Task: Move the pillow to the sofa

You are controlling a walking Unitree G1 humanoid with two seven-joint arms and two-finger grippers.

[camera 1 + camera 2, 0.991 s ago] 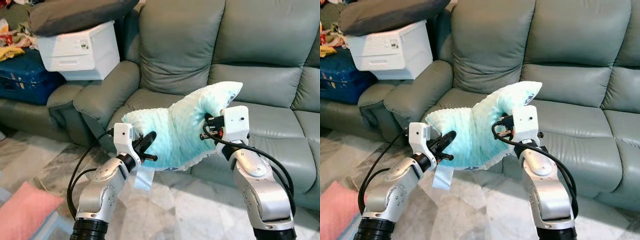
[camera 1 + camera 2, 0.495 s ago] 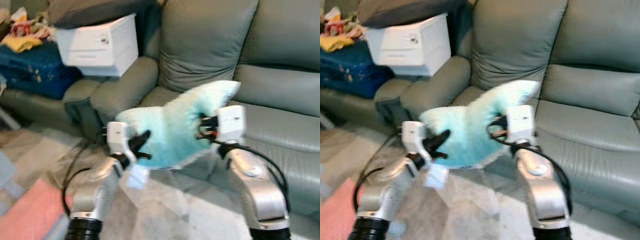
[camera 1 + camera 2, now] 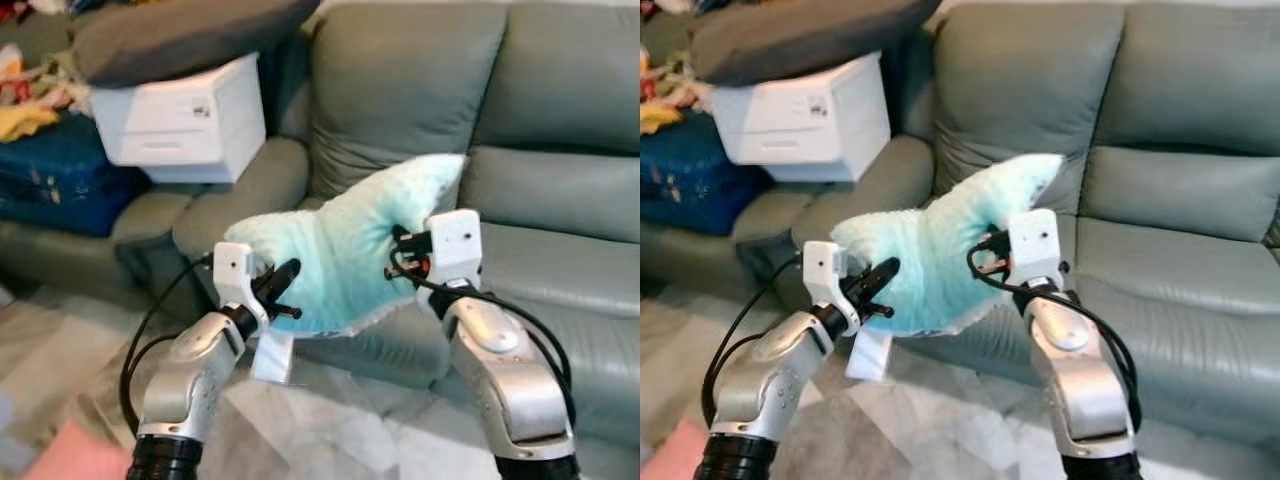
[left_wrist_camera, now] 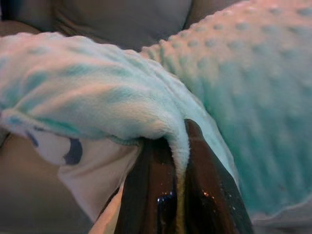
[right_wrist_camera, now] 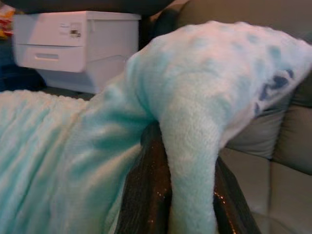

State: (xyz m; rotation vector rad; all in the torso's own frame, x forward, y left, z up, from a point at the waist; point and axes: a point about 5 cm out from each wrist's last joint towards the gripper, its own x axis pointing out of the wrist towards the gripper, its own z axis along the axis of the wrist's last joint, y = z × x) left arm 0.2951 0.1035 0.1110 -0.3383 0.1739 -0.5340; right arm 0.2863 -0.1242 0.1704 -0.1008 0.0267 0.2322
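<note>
The pillow (image 3: 345,255), pale aqua and dotted, hangs in the air between the two arms, in front of the sofa (image 3: 560,200) and just short of its seat cushion, not resting on anything. The left gripper (image 3: 284,287) has its jaws closed on the pillow's near left edge, with a thin fold of fabric pinched between the black fingers (image 4: 146,195). The right gripper (image 3: 985,262) clamps the pillow's right side, a thick ridge of plush squeezed between its jaws.

So the pickup is done and the carry looks close to finished: the pillow is lifted and already facing the sofa's left seat. What remains, as I judge it, is to reach a little farther over the seat, lower the pillow onto the cushion and let go with both grippers.

To the far left, a white box (image 3: 185,120) sits on the armrest with a grey cushion (image 3: 185,35) on top.
</note>
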